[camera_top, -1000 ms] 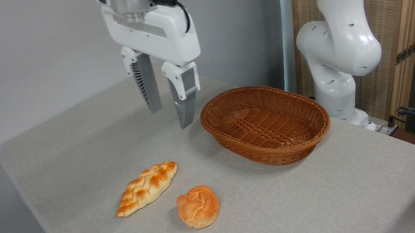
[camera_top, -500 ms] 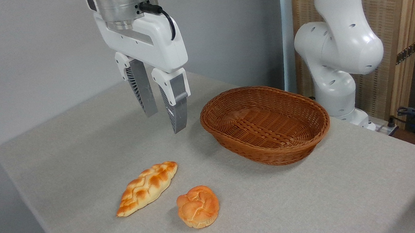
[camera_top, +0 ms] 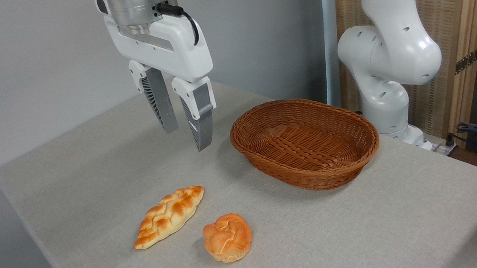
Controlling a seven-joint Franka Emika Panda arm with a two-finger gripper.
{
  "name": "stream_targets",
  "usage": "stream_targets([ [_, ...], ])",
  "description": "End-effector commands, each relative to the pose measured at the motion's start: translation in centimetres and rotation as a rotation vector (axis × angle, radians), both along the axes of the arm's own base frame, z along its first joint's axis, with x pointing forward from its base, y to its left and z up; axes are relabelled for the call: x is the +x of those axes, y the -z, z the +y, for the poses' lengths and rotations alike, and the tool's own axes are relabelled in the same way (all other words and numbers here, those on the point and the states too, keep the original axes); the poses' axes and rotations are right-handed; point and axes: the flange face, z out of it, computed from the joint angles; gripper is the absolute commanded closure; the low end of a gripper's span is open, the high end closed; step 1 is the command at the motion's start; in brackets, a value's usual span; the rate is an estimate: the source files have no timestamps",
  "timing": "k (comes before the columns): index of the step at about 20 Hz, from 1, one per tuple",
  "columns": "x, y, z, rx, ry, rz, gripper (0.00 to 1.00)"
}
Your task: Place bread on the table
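Gripper [camera_top: 186, 139], fingers wide apart and empty, hangs above the table [camera_top: 361, 227]; the bun [camera_top: 227, 238] lies beside a loaf [camera_top: 168, 216].

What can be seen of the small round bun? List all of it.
The bun is small and round, golden-orange with paler cream along its lower edge, and its top is knotted in a swirl. It looks glossy and whole. It rests on the grey table near the front edge, touching nothing else: the braided loaf lies just to its left with a gap between them, and the basket sits farther back right. The gripper hangs well above and behind it.
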Motion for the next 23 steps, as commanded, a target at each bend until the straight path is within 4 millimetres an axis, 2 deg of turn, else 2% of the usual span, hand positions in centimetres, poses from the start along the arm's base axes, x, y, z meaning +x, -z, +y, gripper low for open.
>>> stream_targets([
  [1, 0.1, -0.15, 0.09, -0.009, -0.007, 0.009, 0.0],
  [23, 0.19, 0.02, 0.69, 0.04, 0.021, 0.015, 0.0],
])
